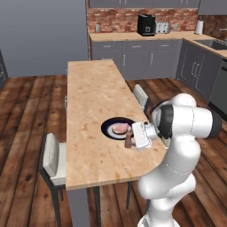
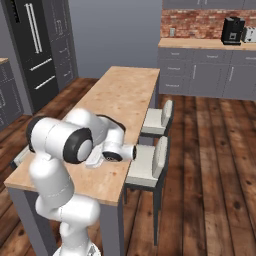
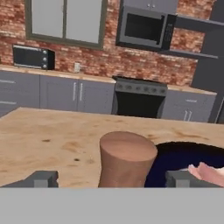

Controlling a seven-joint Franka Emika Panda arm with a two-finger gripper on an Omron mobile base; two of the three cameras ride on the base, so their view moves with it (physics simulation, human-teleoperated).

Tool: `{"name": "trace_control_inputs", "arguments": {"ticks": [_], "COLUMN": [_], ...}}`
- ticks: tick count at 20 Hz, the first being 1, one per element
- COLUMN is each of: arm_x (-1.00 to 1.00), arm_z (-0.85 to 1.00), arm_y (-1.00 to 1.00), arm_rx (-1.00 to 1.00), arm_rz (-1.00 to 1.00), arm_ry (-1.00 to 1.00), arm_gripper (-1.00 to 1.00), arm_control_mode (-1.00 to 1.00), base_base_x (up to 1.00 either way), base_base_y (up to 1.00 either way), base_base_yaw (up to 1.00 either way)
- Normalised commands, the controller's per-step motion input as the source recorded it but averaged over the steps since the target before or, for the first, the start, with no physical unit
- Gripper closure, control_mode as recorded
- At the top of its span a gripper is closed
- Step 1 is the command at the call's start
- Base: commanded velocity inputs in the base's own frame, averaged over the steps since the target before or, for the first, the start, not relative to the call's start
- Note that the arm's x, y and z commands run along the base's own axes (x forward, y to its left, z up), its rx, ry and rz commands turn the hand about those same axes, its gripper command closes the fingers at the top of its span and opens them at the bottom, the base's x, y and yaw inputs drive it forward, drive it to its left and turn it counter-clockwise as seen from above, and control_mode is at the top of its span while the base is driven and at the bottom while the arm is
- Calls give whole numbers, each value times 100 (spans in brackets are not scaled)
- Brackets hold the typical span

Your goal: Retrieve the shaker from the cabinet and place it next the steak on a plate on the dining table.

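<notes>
Standing upright btwn wide-open jaws (image 3: 108, 178), shaker (image 3: 126, 159) ungripped, on dining table (image 3: 52, 135), beside plate (image 3: 183, 153) w/ steak (image 3: 210, 171)

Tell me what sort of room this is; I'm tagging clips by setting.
A home kitchen with a dining area: a stove with a microwave above it, grey cabinets under a counter, and a long dining table with chairs.

White arm folded low, claw (image 3: 105, 178) level, fingers spread wide
</notes>
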Motion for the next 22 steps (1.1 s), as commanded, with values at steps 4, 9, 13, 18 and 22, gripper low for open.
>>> {"name": "trace_control_inputs", "arguments": {"ticks": [4,9,13,18,22], "arm_x": [-38,-47,-49,-54,-76], "arm_z": [2,26,51,73,100], "arm_y": [-23,-50,-48,-22,0], "arm_rx": [7,15,16,9,0], "arm_rz": [0,-4,-5,-7,-9], "arm_ry": [-1,-4,-15,-25,-30], "arm_gripper": [-100,-100,-100,-100,-100], "arm_control_mode": [-100,-100,-100,-100,-100], "base_base_x": [0,0,0,0,0], "base_base_y": [0,0,0,0,0], "base_base_yaw": [0,0,0,0,0]}}
